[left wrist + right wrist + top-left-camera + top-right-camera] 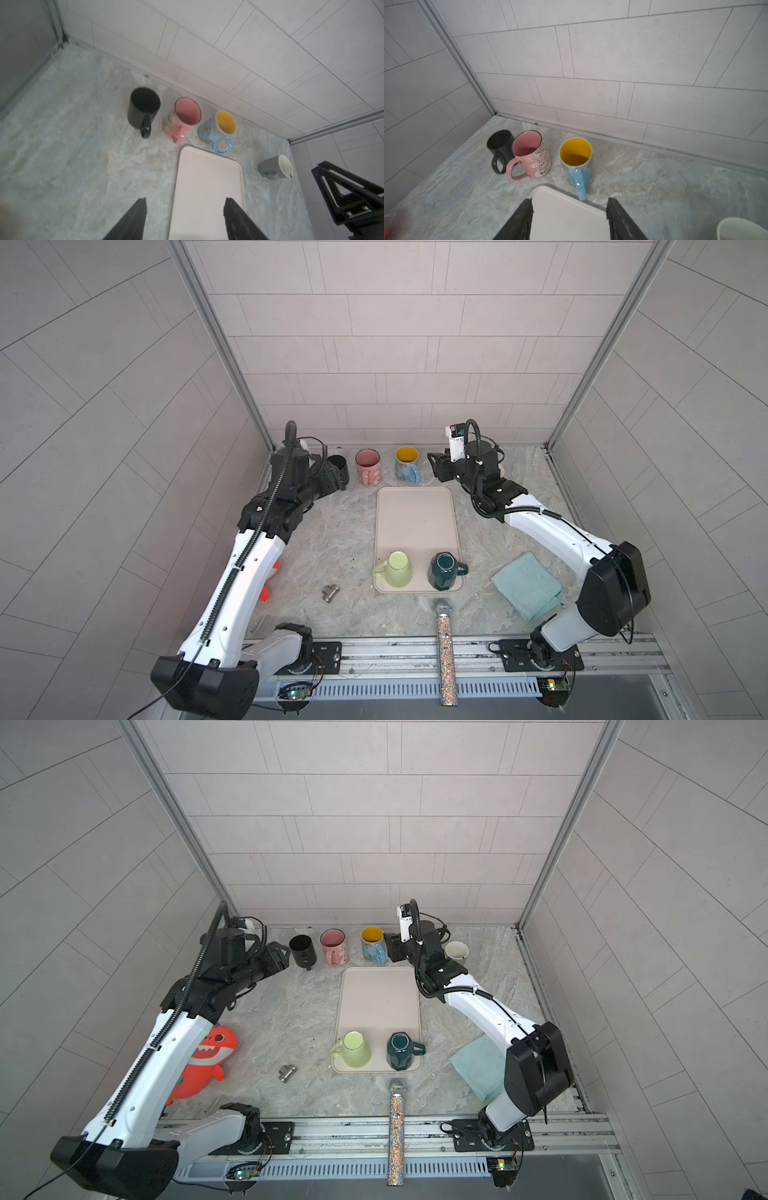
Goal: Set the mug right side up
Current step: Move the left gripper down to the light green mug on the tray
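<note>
heads up, your left gripper [185, 201] and right gripper [570, 201] are both spread apart with nothing between the fingers. they're parked near the back wall, at roughly 11 and 1 o'clock of the tray [415, 522]. the mugs sitting bottom-up are at the tray's 6 o'clock end: light green mug [398, 570] at 7, dark teal mug [442, 571] at 5. the black mug [302, 950], pink mug [368, 466] and blue mug [407, 466] stand upright along 12 o'clock.
</note>
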Tool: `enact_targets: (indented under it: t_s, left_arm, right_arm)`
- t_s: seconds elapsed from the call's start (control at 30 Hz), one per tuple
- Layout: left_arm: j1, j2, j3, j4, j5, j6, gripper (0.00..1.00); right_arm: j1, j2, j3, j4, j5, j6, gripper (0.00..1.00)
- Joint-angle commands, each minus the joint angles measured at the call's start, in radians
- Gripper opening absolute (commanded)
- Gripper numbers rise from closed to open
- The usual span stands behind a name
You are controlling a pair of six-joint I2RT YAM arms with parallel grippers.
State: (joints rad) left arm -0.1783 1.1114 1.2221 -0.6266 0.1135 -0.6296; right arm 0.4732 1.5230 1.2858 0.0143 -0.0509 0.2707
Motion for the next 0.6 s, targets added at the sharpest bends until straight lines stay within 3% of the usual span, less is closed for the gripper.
enact_targets:
  t_s: [0.0,0.17,0.37,0.57]
  left_arm:
    - [0.014,-0.047,-0.090,-0.122,0.091,-0.240,0.65]
    - [0.016,-0.079,-0.187,-0.119,0.158,-0.476,0.65]
    - [0.017,-0.064,-0.259,-0.051,0.321,-0.723,0.65]
    - [0.017,-0.106,-0.348,-0.091,0.320,-0.986,0.65]
  right_arm:
    - [0.006,-0.064,-0.023,-0.187,-0.007,0.041,0.59]
    - [0.006,-0.121,-0.051,-0.236,-0.004,0.048,0.61]
    - [0.005,-0.130,-0.069,-0.244,-0.025,0.057,0.62]
    - [-0.003,-0.100,-0.055,-0.251,-0.074,0.074,0.62]
